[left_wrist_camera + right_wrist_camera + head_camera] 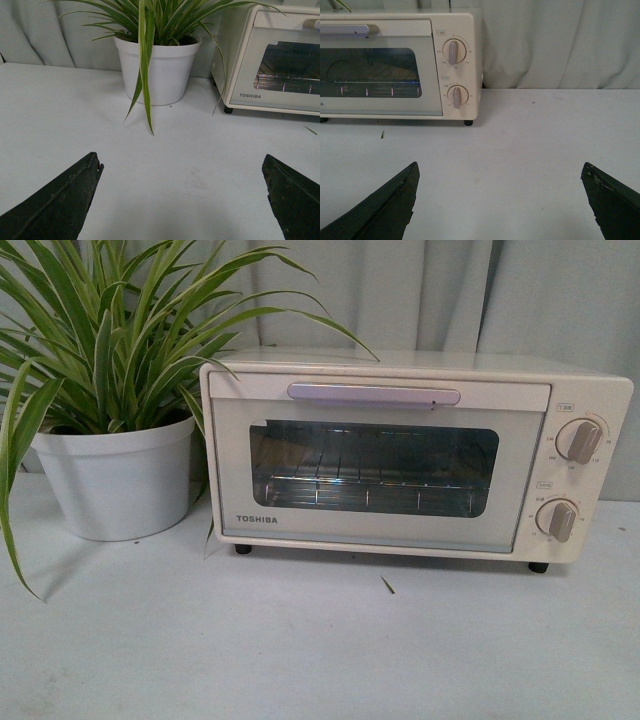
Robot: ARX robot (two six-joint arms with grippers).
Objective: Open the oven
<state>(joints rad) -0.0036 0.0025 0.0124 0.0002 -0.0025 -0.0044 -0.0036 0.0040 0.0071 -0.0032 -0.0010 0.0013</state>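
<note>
- On the pale grey counter (300, 650), well back: cream-white boxy TOSHIBA toaster oven (400, 470), glass door closed, silver-lilac bar handle (373, 394) untouched.
- Just beside its left: white plastic pot of striped green leaves (118, 480).
- left tool (181, 162): black fingers wide apart, empty, facing the pot.
- right tool (500, 169): spread likewise, empty, facing two beige knobs (453, 52).

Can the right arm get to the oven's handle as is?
Probably yes. The right gripper is open, with only bare table between it and the oven. The handle faces front, unblocked, and the plant stands off to the left.
</note>
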